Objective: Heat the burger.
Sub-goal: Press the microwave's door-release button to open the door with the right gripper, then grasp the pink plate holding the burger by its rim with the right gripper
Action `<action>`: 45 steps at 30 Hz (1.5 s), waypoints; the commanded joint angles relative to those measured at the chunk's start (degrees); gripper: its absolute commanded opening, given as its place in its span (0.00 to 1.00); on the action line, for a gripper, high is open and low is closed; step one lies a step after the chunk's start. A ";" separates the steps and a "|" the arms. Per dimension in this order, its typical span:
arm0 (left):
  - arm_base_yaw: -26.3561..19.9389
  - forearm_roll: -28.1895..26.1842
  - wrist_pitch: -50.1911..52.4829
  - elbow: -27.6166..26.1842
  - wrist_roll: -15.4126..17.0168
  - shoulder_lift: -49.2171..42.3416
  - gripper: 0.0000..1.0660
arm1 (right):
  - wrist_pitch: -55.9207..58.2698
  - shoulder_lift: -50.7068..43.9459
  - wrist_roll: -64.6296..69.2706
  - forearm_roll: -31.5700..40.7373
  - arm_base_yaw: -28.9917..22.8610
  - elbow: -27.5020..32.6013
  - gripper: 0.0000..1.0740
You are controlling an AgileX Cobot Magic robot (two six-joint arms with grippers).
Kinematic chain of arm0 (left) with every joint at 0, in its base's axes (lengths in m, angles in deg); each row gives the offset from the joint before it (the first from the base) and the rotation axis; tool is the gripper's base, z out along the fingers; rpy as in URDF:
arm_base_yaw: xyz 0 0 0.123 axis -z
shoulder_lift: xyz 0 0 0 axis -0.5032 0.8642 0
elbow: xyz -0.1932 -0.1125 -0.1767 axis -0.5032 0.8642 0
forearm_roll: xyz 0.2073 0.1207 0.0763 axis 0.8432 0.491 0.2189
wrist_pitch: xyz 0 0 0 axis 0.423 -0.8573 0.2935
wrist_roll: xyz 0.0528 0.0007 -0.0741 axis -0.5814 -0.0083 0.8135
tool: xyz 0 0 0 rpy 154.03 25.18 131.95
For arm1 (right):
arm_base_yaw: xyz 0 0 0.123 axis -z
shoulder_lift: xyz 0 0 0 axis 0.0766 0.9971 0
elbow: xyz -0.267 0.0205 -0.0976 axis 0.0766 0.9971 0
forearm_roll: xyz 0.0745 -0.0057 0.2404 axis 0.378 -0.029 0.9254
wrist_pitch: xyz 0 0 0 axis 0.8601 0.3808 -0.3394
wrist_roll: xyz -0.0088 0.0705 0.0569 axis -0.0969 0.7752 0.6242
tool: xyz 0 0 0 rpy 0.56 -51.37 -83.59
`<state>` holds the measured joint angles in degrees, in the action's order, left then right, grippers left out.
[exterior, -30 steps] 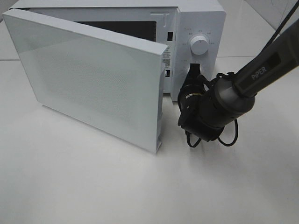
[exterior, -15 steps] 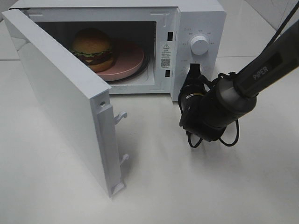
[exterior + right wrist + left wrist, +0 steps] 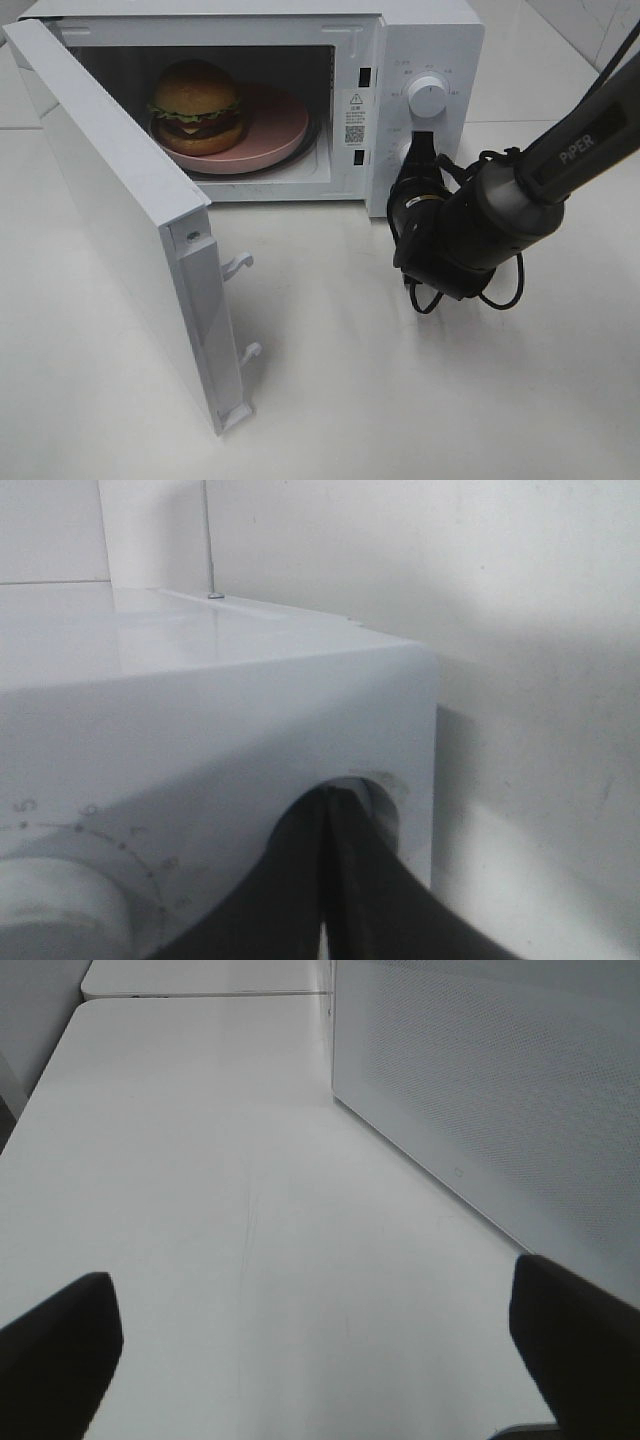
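A burger [image 3: 196, 105] sits on the left part of a pink plate [image 3: 283, 125] inside a white microwave [image 3: 430, 40], which stands at the far edge of a white table [image 3: 400, 400]. The microwave door [image 3: 120, 220] stands wide open, reaching toward the table's front left. The right gripper [image 3: 420, 145] is pinched closed on nothing, its tips at the control panel just below the dial [image 3: 428, 97]. The left gripper [image 3: 315, 1340] is spread wide and empty over the table, beside the door's outer face.

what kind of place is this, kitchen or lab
Probably a robot test bench, not a home kitchen: a plain white table, a white microwave holding a burger on a pink plate, and a robot arm beside it.
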<state>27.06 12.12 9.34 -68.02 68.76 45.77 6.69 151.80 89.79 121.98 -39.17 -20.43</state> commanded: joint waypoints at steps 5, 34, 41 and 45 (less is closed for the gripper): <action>-0.17 -0.23 0.74 -0.06 0.06 -0.80 0.92 | 1.15 -4.30 0.11 -8.25 0.00 1.15 0.00; -0.17 -0.23 0.74 -0.06 0.06 -0.80 0.92 | 21.43 -22.23 -18.56 -14.44 0.11 16.79 0.01; -0.17 -0.23 0.74 -0.06 0.06 -0.80 0.92 | 32.95 -27.04 -35.58 -14.44 2.41 16.79 0.01; -0.17 -0.23 0.74 -0.06 0.06 -0.80 0.92 | 40.34 -29.45 -45.49 -14.67 4.53 16.73 0.01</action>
<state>27.06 12.12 9.34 -68.02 68.76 45.77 42.90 124.07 50.32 108.23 -35.62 -3.64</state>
